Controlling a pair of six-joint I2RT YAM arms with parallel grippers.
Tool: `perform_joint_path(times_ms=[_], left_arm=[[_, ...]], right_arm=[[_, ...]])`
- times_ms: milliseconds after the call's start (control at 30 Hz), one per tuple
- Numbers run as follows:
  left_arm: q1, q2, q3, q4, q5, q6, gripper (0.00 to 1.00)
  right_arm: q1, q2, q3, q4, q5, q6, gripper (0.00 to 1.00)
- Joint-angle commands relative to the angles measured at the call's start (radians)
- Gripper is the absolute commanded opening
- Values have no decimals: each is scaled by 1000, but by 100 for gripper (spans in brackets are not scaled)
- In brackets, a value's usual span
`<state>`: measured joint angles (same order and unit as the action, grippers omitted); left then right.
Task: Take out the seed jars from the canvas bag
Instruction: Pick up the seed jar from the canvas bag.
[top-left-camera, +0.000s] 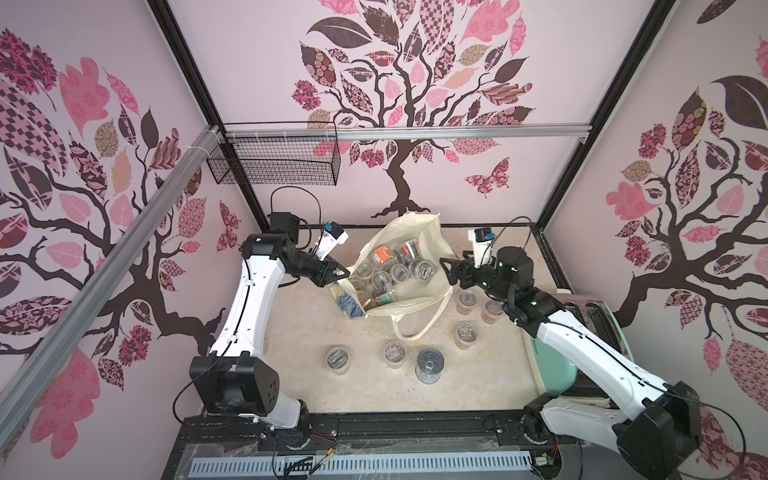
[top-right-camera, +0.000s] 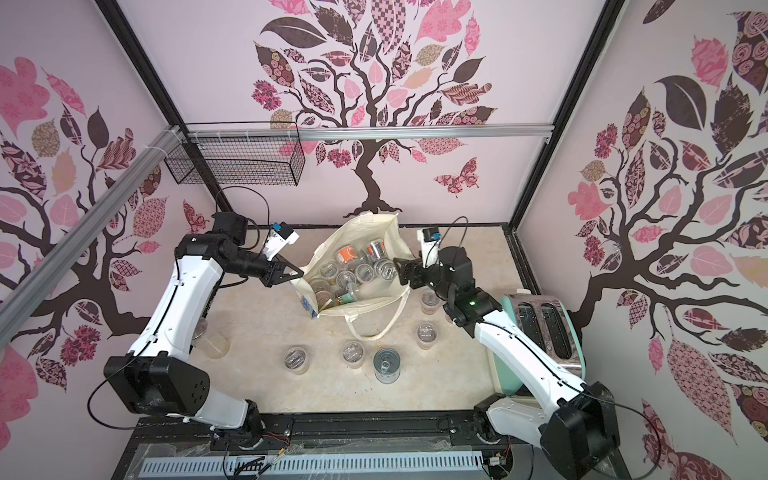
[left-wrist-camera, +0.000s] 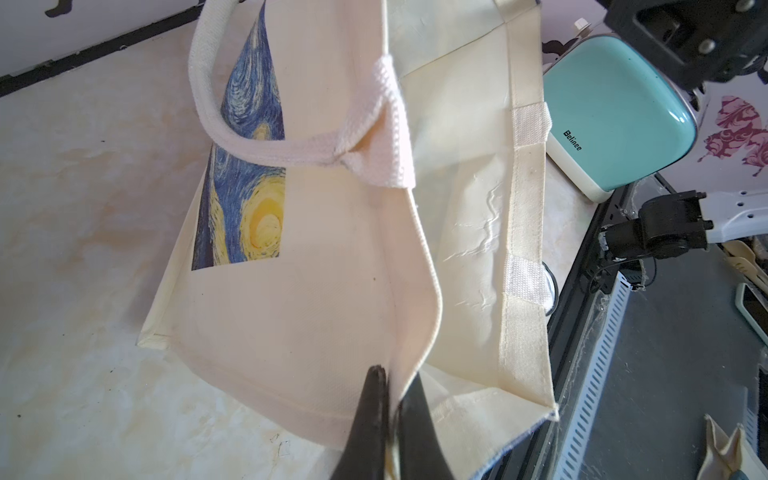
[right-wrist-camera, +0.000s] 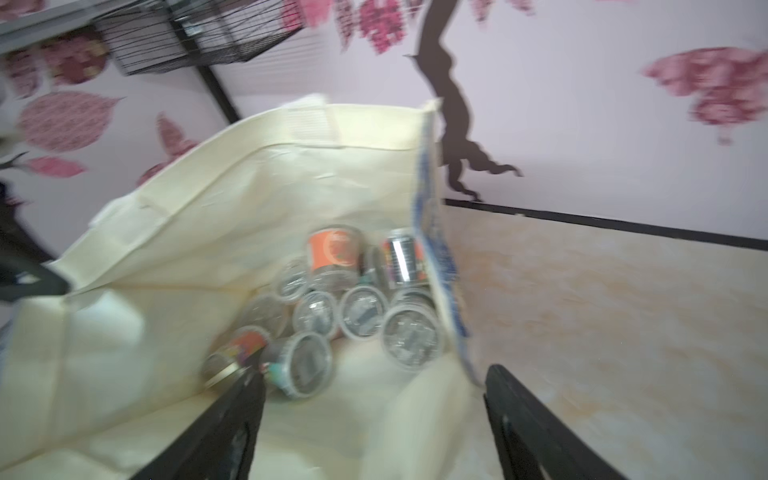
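- Cream canvas bag (top-left-camera: 409, 235) (top-right-camera: 357, 232) with a blue-and-yellow print on its outer face. It stands open-mouthed at the centre of both top views, on the marbled table (top-left-camera: 316, 324). A white handle (left-wrist-camera: 266, 147) loops across the print in the left wrist view.
- Seed jars (top-left-camera: 392, 270) (right-wrist-camera: 357, 311), lot in the bag: clear, lidded, heaped at the bottom of the bag. One with an orange label lies uppermost. The number cannot be told.
- Loose jars (top-left-camera: 394, 353), lot on the table: at least six outside the bag. One is at the left beside the left arm, two are at lower centre and three are right of the bag, beside the right arm.
- Tin can (top-left-camera: 429, 365): grey, ring-pull top, upright, just right of the lower-centre pair.
- Left gripper (top-left-camera: 345, 272) (left-wrist-camera: 392, 386): jaws pinched tight on the bag's rim at the left edge of the mouth, with fabric between them.
- Right gripper (top-left-camera: 446, 270) (right-wrist-camera: 372, 374): jaws spread wide and holding nothing, at the bag's right rim. One finger is over the inside and the other is outside. That wrist view is blurred.
- Toaster (top-left-camera: 552, 365): mint green, at the right edge of the table, partly under the right arm.
- Wire basket (top-left-camera: 274, 162): black, hung on the rail at upper left.
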<state>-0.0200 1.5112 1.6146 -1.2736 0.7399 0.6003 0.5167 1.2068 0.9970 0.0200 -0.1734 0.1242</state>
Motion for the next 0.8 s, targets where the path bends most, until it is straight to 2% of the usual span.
perform_joint_path(times_ms=[0,133,267,400,600,767], left_arm=[[5,-37,-16,-72,51,69,0],[4,-50,-28,-78,64,89,0],[3,-52,-38,-76,76,98,0],[5,-52,-36,-74,78,95,0],[3,-33,-15,-66,66,79,0],[4,-23,-7,-67,60,82,0]], right_arm=[[91,90,108,-133,-165,-137,86],[122,193,172,-130,-166,-115,86],[138,284,196,-80,-111,-66,86],[148,386,195,34,-157,-35,87],[168,533,242,159,-16,3,91],[169,661,295,263,-22,1,93]])
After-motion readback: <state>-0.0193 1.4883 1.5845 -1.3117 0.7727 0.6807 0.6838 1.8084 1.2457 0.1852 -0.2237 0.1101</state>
